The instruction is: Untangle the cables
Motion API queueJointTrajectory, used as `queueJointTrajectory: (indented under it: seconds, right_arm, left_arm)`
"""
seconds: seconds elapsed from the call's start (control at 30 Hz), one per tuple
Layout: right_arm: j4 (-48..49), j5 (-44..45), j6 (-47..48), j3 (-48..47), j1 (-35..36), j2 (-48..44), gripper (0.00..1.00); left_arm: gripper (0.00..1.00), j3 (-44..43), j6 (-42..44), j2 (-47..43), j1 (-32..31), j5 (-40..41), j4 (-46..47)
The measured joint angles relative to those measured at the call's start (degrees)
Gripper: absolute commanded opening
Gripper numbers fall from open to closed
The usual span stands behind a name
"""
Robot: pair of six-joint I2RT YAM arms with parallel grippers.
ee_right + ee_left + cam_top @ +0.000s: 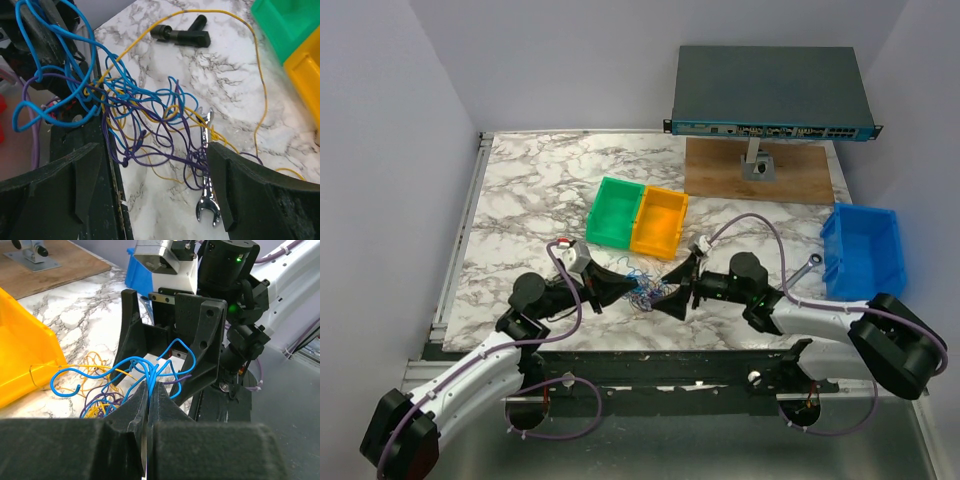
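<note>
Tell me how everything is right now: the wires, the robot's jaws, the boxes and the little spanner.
cables: tangled together
left gripper: jaws shut on the cables
right gripper: jaws open, tangle between them
green bin: upright, empty
yellow bin: upright, empty
blue bin: upright, looks empty
wrench: lying flat, cables across it
</note>
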State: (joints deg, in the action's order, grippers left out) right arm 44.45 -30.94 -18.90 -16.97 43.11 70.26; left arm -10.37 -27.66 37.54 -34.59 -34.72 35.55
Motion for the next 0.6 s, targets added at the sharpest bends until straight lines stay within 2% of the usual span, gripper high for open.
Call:
queueJointTrajectory:
  seconds: [0.07, 0.1, 0.23, 0.27, 0.3, 0.4, 0.43, 0.47, 0.53, 0.6]
  right_arm:
    - [-0.11, -0.04, 0.90, -1.53, 1.88, 1.88, 0.90]
    - [-0.37, -0.04, 1.18, -2.23, 2.62, 2.80, 0.81]
    - [-3.63, 0.81, 4.09, -6.58, 6.99, 7.54, 0.17]
    - [-4.28, 1.25, 4.50, -7.06, 7.50, 7.91, 0.06]
    - [-4.83, 1.90, 4.79, -7.21, 8.07, 8.00, 0.01]
    - [-6.67, 6.29, 5.03, -6.80, 8.44, 6.03, 0.01]
    - [-6.93, 8.24, 4.90, -6.21, 8.44, 4.70, 0.01]
    - [-7.06, 10.62, 4.76, -5.20, 8.44, 2.58, 0.01]
    - [-6.97, 13.53, 4.57, -3.58, 8.37, -0.85, 0.01]
    - [-6.86, 15.65, 4.35, -2.29, 8.37, -3.45, 0.01]
  left_arm:
    - [0.00, 0.00, -0.07, 0.39, -0.04, -0.35, 0.46]
    - [0.00, 0.00, -0.13, 0.85, -0.04, -0.48, 0.70]
    - [0.00, -0.02, -0.26, 1.77, -0.52, -0.37, 0.74]
    - [0.00, -0.04, -0.22, 1.70, -0.70, -0.07, 0.52]
    - [0.00, -0.13, -0.20, 1.44, -0.79, 0.57, 0.09]
    - [0.12, -0.22, 0.22, -0.37, -0.79, 4.37, -2.73]
    - [0.22, -0.22, 0.24, -0.96, -0.79, 5.44, -3.39]
    - [0.37, -0.22, 0.44, -2.14, -0.79, 7.87, -4.90]
    - [0.61, -0.22, 0.42, -3.74, -0.79, 11.39, -6.82]
    - [0.69, -0.22, 0.46, -5.01, -0.79, 14.97, -8.70]
